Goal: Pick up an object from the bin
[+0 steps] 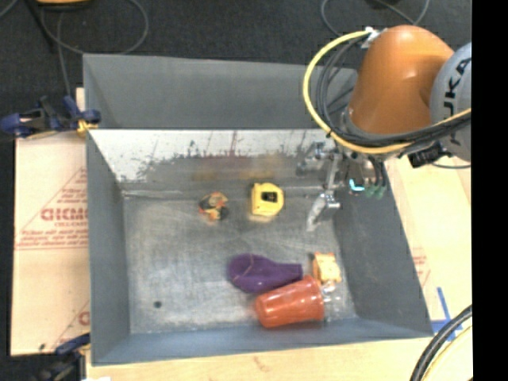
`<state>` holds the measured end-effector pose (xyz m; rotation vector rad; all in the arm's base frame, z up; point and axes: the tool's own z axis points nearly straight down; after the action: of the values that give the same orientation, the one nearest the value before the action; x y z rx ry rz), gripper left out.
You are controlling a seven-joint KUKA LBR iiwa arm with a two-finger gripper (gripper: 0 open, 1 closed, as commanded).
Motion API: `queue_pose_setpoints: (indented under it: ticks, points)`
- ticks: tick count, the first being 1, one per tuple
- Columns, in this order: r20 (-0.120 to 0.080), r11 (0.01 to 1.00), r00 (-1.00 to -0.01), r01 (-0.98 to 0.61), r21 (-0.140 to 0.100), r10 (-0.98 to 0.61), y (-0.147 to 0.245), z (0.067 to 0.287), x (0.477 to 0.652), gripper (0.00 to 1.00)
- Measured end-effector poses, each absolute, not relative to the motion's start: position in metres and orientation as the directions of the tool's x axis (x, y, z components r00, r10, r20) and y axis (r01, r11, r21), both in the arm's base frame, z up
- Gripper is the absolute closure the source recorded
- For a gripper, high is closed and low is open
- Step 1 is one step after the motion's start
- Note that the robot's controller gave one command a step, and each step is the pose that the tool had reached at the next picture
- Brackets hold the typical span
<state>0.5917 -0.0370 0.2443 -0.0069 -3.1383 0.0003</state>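
We judge that the task is in its early step: the approach, with the choice of a thing not yet made clear. The hand (321,209) hangs low in the right part of the bin (107,236), close to the back wall, under the orange cover (397,74) and the black cables (329,62) of the arm. We cannot tell whether the hand is released or clenched, and we see no thing carried in it. We also cannot tell whether it touches the bin floor.

The thing nearest to the hand is a yellow boxy thing (266,200), perhaps a small tape measure, which lies just beside the hand on its left, near the back wall. Further left, apart from it, lies a small dark thing with mixed colours (213,206). Toward the front of the bin, three things lie close together: a purple soft-looking thing (262,272), an orange-red cup (292,305) lying on its side and touching or almost touching the purple one, and a small orange and white block (325,268) just behind the cup.

The hand is over bare floor, not over any of these. So the next move, in our opinion, calls for a short shift to the left to come above the yellow thing, or a move toward the front for the block, before any closing. The yellow thing stands alone, so it seems to us the easier one. The front three are crowded, and a grasp there could push a neighbour.
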Motion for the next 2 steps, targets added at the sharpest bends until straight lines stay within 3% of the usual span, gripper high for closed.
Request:
queue_pose_setpoints:
  ticks: [1, 2]
  points:
    - [-0.005, 1.0, -1.0, 0.004, -0.001, 0.004, -0.037, 0.249, 0.593, 0.0]
    - [-0.01, 1.0, -1.0, -0.018, -0.002, -0.018, -0.025, 0.203, 0.568, 0.0]
